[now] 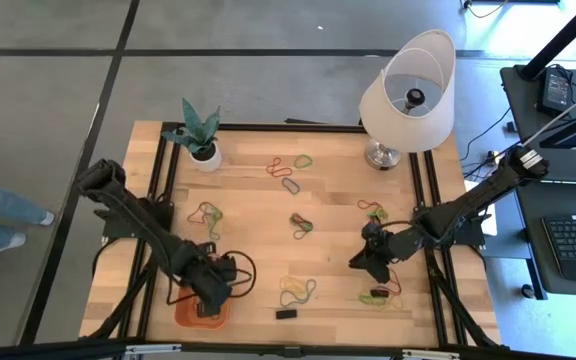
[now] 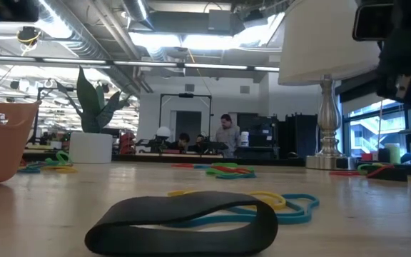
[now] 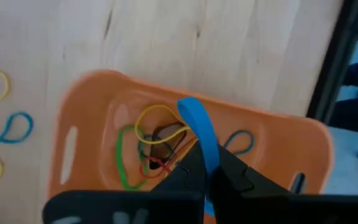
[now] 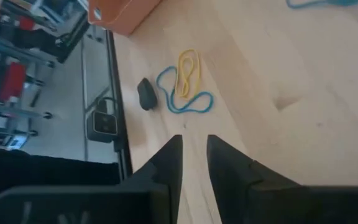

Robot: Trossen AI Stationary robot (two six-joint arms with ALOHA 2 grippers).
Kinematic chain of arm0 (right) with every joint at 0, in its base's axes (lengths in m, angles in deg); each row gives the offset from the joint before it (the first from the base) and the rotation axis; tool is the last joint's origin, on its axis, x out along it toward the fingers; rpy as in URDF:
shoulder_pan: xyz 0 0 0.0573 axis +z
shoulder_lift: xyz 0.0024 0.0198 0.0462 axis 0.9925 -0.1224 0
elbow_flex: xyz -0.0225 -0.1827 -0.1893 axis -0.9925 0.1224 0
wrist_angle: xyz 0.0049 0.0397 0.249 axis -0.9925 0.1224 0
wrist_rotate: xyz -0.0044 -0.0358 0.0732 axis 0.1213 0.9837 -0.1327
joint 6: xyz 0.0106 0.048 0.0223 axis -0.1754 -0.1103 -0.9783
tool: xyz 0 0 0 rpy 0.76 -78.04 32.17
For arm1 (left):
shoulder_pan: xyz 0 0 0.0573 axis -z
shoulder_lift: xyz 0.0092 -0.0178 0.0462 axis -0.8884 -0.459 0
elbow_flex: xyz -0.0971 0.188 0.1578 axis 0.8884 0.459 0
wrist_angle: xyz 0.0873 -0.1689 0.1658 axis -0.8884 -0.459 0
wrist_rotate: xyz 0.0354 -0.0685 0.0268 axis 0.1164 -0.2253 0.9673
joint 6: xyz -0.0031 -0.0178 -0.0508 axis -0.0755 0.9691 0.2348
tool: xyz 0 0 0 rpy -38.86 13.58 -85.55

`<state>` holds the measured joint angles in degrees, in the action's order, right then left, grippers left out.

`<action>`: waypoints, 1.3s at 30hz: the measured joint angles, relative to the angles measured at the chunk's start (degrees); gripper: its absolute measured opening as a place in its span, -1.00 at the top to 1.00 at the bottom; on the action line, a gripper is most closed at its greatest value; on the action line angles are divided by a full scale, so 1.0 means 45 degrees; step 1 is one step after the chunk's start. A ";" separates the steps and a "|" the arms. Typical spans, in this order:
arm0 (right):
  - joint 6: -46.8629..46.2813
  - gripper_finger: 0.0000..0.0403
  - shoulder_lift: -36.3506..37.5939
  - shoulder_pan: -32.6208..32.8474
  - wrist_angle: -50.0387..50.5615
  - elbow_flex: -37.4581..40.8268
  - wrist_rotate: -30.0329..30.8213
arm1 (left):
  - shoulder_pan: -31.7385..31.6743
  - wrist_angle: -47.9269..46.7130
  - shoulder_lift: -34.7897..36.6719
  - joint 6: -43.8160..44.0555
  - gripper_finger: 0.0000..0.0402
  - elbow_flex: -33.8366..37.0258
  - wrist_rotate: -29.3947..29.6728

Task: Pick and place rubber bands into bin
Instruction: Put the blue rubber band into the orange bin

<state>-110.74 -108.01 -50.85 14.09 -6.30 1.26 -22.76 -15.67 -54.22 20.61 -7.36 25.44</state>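
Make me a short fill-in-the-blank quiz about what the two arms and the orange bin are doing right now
1. The left gripper is shut on a ____ rubber band.
2. It hangs above the ____ bin.
3. The bin already holds several ____.
4. The right gripper holds ____.

Missing words: blue; orange; rubber bands; nothing

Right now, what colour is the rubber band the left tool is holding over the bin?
Blue: the rubber band shows best in the left wrist view.
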 joint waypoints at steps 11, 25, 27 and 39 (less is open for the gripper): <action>0.0583 0.72 0.0071 0.0000 -0.1140 0.0327 0.0000 | 0.0460 0.0228 -0.1861 0.1830 0.98 0.0614 -0.1345; 0.1029 0.72 0.0071 -0.0002 -0.1150 0.0327 0.0005 | 0.0539 0.0205 -0.1786 0.2682 0.50 0.0763 -0.1853; 0.1067 0.72 0.0071 -0.0005 -0.1148 0.0327 0.0005 | 0.0539 0.0204 -0.1786 0.2682 0.44 0.0763 -0.1851; 0.1495 0.72 0.0066 -0.0090 -0.1111 0.0327 0.0005 | 0.0525 0.0118 -0.1786 0.3208 0.21 0.0763 -0.1850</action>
<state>-104.01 -107.71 -51.26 9.09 -4.83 1.28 -20.40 -15.14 -62.26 35.05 -3.93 17.12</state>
